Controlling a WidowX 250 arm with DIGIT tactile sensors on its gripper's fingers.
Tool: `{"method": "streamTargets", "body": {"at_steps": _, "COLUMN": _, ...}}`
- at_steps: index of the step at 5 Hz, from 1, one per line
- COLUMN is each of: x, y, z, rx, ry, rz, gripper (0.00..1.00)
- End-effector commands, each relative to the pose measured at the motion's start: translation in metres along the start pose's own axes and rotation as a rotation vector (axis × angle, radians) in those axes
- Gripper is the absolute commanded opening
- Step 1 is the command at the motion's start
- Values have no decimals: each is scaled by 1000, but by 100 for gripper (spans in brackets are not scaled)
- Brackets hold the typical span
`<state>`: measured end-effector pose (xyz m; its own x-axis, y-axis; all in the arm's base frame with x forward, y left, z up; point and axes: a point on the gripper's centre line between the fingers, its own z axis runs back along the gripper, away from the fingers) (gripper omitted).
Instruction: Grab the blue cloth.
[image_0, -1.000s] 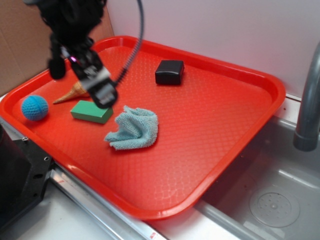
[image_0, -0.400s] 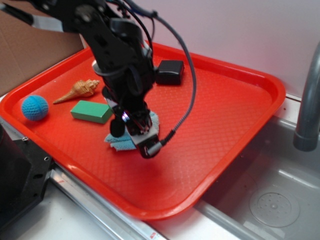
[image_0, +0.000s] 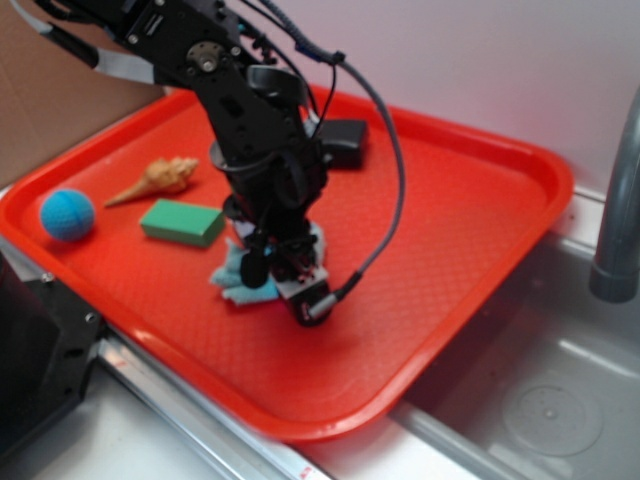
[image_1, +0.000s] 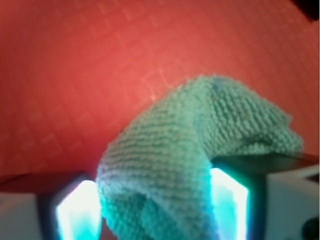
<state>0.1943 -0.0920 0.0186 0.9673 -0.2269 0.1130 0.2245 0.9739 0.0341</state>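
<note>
- Near the front middle of the red tray (image_0: 480, 200), the tool (image_0: 283, 268) is down on the blue cloth (image_0: 238, 278).
- From the wrist view, a fold of the blue cloth (image_1: 185, 165) fills the gap between both fingers (image_1: 227, 200); the jaws are partly closed, pinching it.
- Left of the cloth lies a green block (image_0: 182, 221).
- Farther left of the cloth sit a shell (image_0: 155, 180) and a blue knitted ball (image_0: 68, 214).
- Behind the cloth, a black box (image_0: 345, 142) shows partly past the arm.

Cloth (image_0: 232, 280) on tray (image_0: 480, 230), right of block (image_0: 182, 222); ball (image_0: 68, 214) farther left.
</note>
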Motion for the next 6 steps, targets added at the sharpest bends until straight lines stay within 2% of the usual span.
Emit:
{"method": "streamTargets", "body": {"at_steps": 1, "x": 7, "y": 18, "z": -8, "rx": -11, "ry": 12, "rz": 18, "gripper": 0}}
{"method": "streamTargets", "body": {"at_steps": 2, "x": 9, "y": 21, "z": 1, "rx": -6, "ry": 47, "rz": 47, "gripper": 0}}
{"method": "streamTargets", "body": {"at_steps": 4, "x": 12, "y": 37, "z": 72, "rx": -18, "ry": 102, "rz": 279, "gripper": 0}}
{"method": "streamTargets", "body": {"at_steps": 5, "x": 9, "y": 58, "z": 114, "rx": -38, "ry": 93, "rz": 436, "gripper": 0}}
{"method": "streamTargets", "body": {"at_steps": 6, "x": -5, "y": 70, "z": 150, "rx": -61, "ry": 52, "rz": 514, "gripper": 0}}
